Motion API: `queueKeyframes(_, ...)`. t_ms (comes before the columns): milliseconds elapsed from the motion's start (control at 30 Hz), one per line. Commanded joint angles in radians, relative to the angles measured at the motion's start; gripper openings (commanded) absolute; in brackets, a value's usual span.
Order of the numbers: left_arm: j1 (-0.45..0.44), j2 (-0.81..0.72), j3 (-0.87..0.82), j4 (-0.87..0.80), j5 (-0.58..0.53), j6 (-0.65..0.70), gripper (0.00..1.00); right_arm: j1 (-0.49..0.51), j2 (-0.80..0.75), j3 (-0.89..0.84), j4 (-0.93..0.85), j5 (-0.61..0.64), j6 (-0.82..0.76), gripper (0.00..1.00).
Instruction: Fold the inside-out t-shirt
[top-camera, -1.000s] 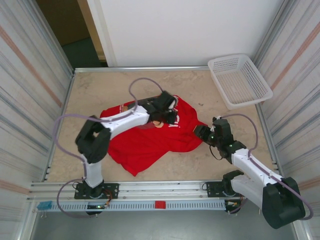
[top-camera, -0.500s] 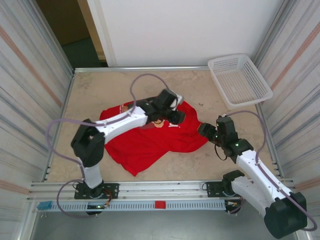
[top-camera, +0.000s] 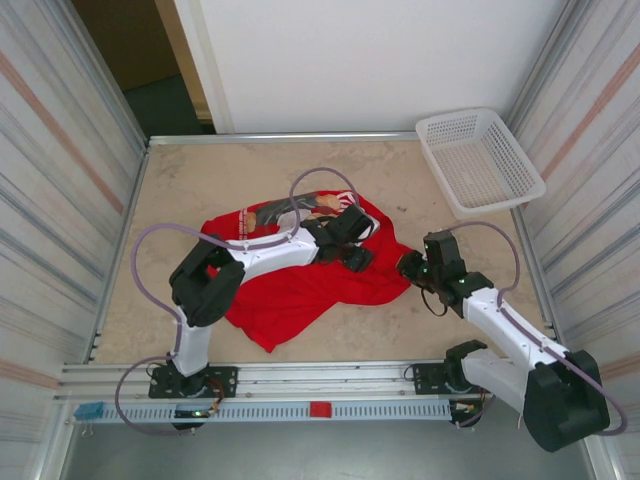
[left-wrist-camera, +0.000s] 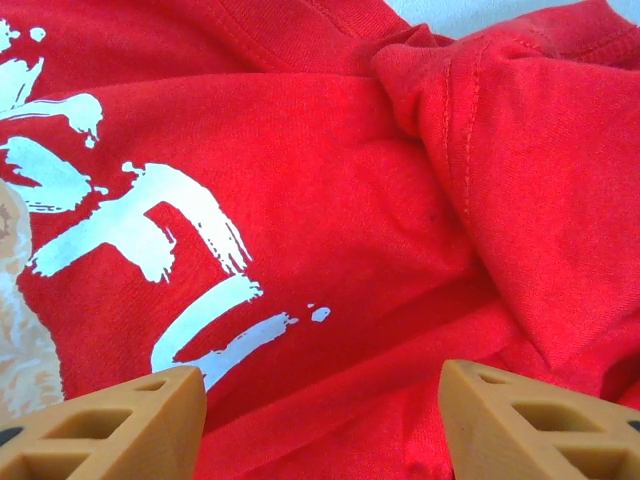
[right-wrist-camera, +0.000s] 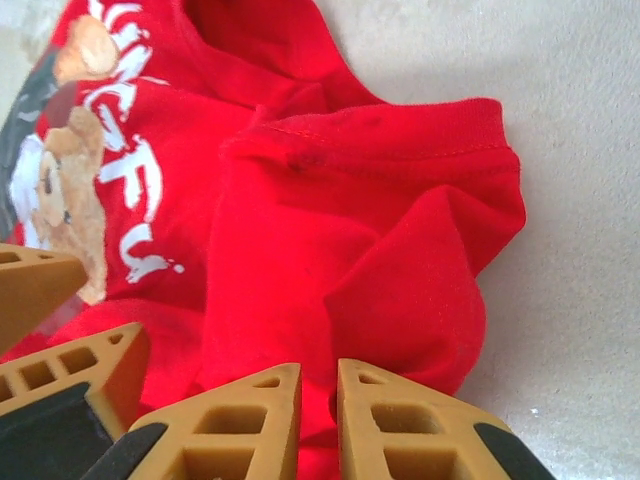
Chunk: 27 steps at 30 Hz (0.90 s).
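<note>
The inside-out t-shirt (top-camera: 290, 290) lies crumpled in a bright red heap mid-table. Its teddy-bear print (right-wrist-camera: 70, 170) and white lettering (left-wrist-camera: 140, 225) face up. My left gripper (top-camera: 358, 258) hovers low over the shirt's right part. It is open, its tan fingers (left-wrist-camera: 120, 425) wide apart over the cloth with nothing between them (left-wrist-camera: 322, 420). My right gripper (top-camera: 408, 265) is at the shirt's right edge. Its jaws (right-wrist-camera: 319, 400) are nearly shut over a bunched fold of the t-shirt (right-wrist-camera: 400, 280), with red cloth visible through the narrow gap. The left gripper's fingers (right-wrist-camera: 70, 370) show beside it.
A white mesh basket (top-camera: 470, 113) stands at the back right corner. The tan table (top-camera: 200, 170) is walled by striped panels on both sides, with a metal rail along the near edge. The left arm's cable loops over the shirt's top.
The left gripper has opened and shifted right and nearer over the shirt. The right gripper has nearly closed over the shirt's right edge. More of the print shows at the shirt's far edge.
</note>
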Motion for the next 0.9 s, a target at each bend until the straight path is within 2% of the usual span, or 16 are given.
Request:
queueKeyframes(0,-0.013,0.026,-0.023,0.039,-0.003,0.046,0.65,-0.001,0.017,-0.021,0.030,0.009,0.020,0.15)
queueKeyframes(300,-0.032,0.085,-0.035,0.078,0.047,0.075,0.68,-0.017,0.001,-0.060,-0.004,0.045,0.035,0.16)
queueKeyframes(400,-0.033,0.111,-0.026,0.077,0.046,0.076,0.66,-0.016,0.001,-0.063,-0.003,0.048,0.035,0.16)
queueKeyframes(433,-0.033,0.118,-0.021,0.075,0.051,0.079,0.62,-0.016,0.001,-0.064,-0.003,0.050,0.036,0.16)
queueKeyframes(467,-0.033,0.121,-0.020,0.078,0.060,0.081,0.54,-0.016,0.001,-0.064,-0.004,0.052,0.038,0.16)
queueKeyframes(500,-0.031,0.121,-0.019,0.082,0.067,0.084,0.39,-0.017,0.001,-0.064,-0.004,0.057,0.041,0.17)
queueKeyframes(533,-0.029,0.120,-0.014,0.078,0.070,0.085,0.19,-0.017,0.000,-0.067,-0.004,0.061,0.045,0.17)
queueKeyframes(567,-0.026,0.113,-0.010,0.071,0.077,0.085,0.06,-0.017,0.003,-0.067,-0.002,0.064,0.049,0.17)
queueKeyframes(600,-0.020,0.101,-0.001,0.062,0.086,0.085,0.00,-0.017,0.008,-0.067,0.001,0.065,0.052,0.18)
queueKeyframes(700,0.003,0.023,0.015,0.038,0.127,0.076,0.00,-0.017,0.022,-0.065,0.013,0.066,0.057,0.20)
queueKeyframes(867,0.060,-0.132,0.042,-0.001,0.282,0.030,0.00,-0.017,0.054,-0.048,0.024,0.065,0.053,0.25)
